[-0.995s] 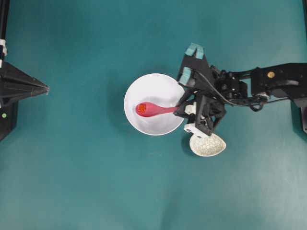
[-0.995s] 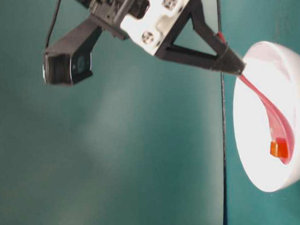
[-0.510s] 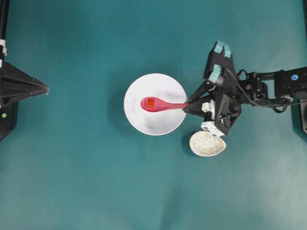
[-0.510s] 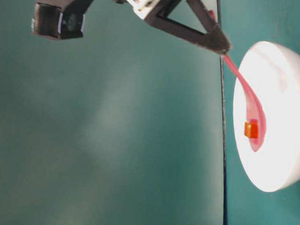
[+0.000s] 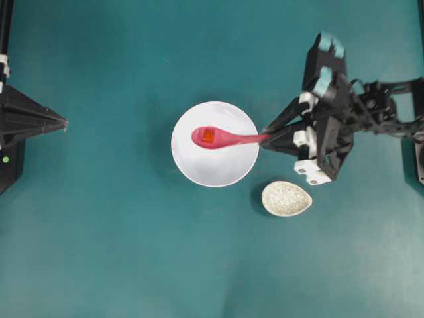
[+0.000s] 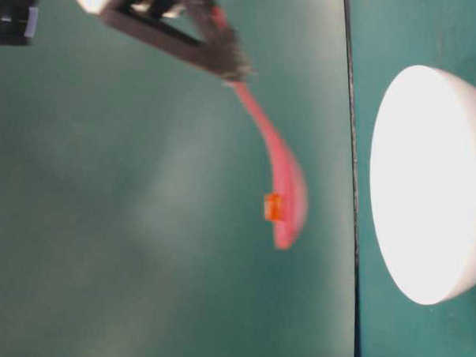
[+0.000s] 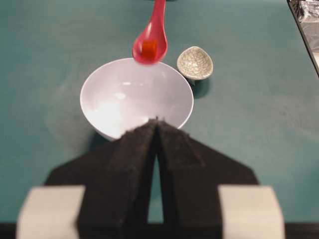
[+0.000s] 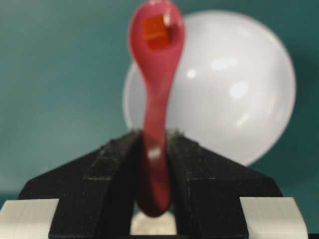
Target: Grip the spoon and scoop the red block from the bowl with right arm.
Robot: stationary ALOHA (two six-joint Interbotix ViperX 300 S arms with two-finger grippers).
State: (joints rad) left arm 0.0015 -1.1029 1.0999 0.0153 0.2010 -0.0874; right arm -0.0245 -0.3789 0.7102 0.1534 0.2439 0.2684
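My right gripper (image 5: pixel 266 138) (image 8: pixel 155 137) is shut on the handle of the magenta-pink spoon (image 5: pixel 225 138) (image 8: pixel 155 89) (image 6: pixel 281 173) (image 7: pixel 151 37). The spoon hangs in the air above the white bowl (image 5: pixel 225 169) (image 6: pixel 428 186) (image 7: pixel 124 97) (image 8: pixel 239 84), its scoop pointing left. The red block (image 5: pixel 208 136) (image 8: pixel 155 27) (image 6: pixel 273 207) (image 7: pixel 149 48) lies in the scoop. The bowl's inside shows nothing else. My left gripper (image 7: pixel 156 121) (image 5: pixel 64 122) rests at the far left with its fingertips together and nothing between them.
A small speckled beige egg-shaped dish (image 5: pixel 286 198) (image 7: pixel 195 62) sits on the teal table just right of the bowl's near side, below the right arm's wrist (image 5: pixel 328 126). The edge of a dark tray shows at the right.
The right gripper has risen and pulled back to the right, lifting the spoon with the red block out of the bowl. The left arm has not moved.
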